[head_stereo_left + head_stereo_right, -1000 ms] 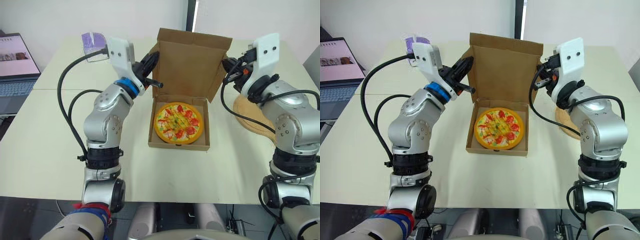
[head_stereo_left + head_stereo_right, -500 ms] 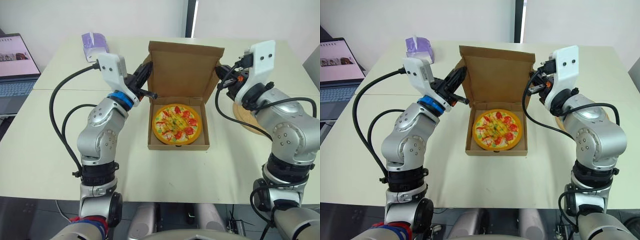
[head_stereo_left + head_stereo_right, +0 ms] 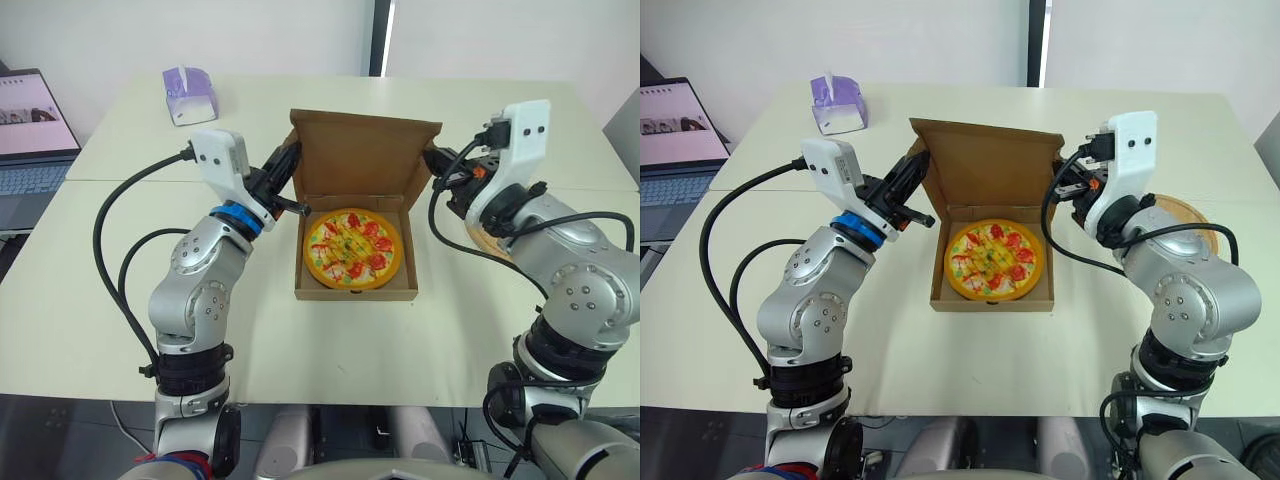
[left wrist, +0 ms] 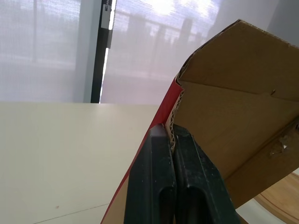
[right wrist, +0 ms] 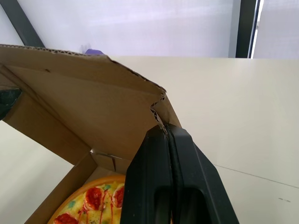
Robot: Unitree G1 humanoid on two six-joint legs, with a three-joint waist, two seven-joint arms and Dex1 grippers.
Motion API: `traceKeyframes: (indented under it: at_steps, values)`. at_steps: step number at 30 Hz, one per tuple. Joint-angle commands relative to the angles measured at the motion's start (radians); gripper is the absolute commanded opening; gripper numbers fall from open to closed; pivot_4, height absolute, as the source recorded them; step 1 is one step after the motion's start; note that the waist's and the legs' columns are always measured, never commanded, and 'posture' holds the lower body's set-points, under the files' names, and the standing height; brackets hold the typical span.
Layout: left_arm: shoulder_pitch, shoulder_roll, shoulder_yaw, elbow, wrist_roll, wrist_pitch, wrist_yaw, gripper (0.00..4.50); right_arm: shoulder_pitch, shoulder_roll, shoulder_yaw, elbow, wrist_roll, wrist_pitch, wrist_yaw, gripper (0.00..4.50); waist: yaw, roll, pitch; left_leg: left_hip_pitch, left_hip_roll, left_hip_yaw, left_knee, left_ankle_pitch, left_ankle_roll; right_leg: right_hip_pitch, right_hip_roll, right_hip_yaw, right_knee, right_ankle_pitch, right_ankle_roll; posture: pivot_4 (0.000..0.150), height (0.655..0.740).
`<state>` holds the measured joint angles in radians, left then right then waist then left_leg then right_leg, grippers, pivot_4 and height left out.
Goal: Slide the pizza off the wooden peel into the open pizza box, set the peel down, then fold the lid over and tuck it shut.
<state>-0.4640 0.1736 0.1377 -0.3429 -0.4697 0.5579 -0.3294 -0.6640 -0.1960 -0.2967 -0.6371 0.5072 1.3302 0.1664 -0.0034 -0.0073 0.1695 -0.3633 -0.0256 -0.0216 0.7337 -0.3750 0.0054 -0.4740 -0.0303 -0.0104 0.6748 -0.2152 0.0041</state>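
A toy pizza point(image 3: 352, 248) lies in the brown cardboard pizza box point(image 3: 357, 290) at the table's middle. The box's lid point(image 3: 362, 158) leans forward over the back of the base. My left gripper point(image 3: 287, 172) is shut on the lid's left side flap point(image 4: 174, 122), its fingers point(image 4: 161, 172) pinching the corrugated edge. At the opposite corner my right gripper point(image 3: 437, 165) is shut on the lid's right edge point(image 5: 160, 122). The round wooden peel point(image 3: 1185, 212) lies flat on the table behind my right arm, mostly hidden by it.
A purple tissue box point(image 3: 188, 94) stands at the far left of the table. A laptop point(image 3: 30, 135) sits open on a side table at the left. A seam point(image 3: 130, 180) runs across the tabletop behind the box.
Both grippers have come down and forward with the lid, which has tipped from nearly upright to leaning over the box. The head camera has not shifted.
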Motion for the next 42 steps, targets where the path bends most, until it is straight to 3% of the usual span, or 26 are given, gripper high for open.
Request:
traceKeyframes:
  at_steps: [1,8,15,27,42]
  values:
    - [-0.025,-0.007,-0.021,-0.054,-0.031,-0.021,-0.010,0.00,-0.039,0.017,0.012,-0.022,0.048,0.030,0.004,0.04,0.000,0.000,0.000,0.000,0.000,0.000,0.000,0.000,0.000,0.000,0.000,0.000,0.000,0.000,0.000,0.150,0.7251]
    - [-0.072,-0.016,-0.012,-0.003,-0.023,-0.041,-0.001,0.00,-0.114,0.041,0.007,0.046,0.042,0.023,-0.016,0.04,0.000,0.000,0.000,0.000,0.000,0.000,0.000,0.000,0.000,0.000,0.000,0.000,0.000,0.000,0.000,0.150,0.7251]
    - [-0.074,-0.019,-0.019,0.009,-0.024,-0.049,-0.001,0.00,-0.152,-0.013,0.022,0.116,0.045,-0.001,0.013,0.04,-0.002,0.000,0.000,0.000,0.000,0.000,0.000,0.000,0.000,0.000,0.000,0.000,-0.001,0.000,0.000,0.150,0.7251]
    - [0.045,-0.031,-0.060,-0.089,-0.016,-0.049,-0.001,0.00,-0.013,0.077,0.015,-0.006,0.081,0.093,-0.013,0.04,-0.001,0.000,0.000,0.000,0.000,0.000,0.000,0.000,0.000,0.000,0.000,0.000,0.000,0.000,0.000,0.150,0.7251]
    - [0.182,-0.024,-0.089,-0.165,-0.013,-0.060,0.011,0.00,0.079,0.095,0.011,-0.085,0.075,0.120,-0.006,0.04,-0.001,-0.002,-0.006,0.001,0.000,-0.001,-0.001,0.000,0.000,0.001,0.000,0.000,-0.001,0.000,0.000,0.150,0.7251]
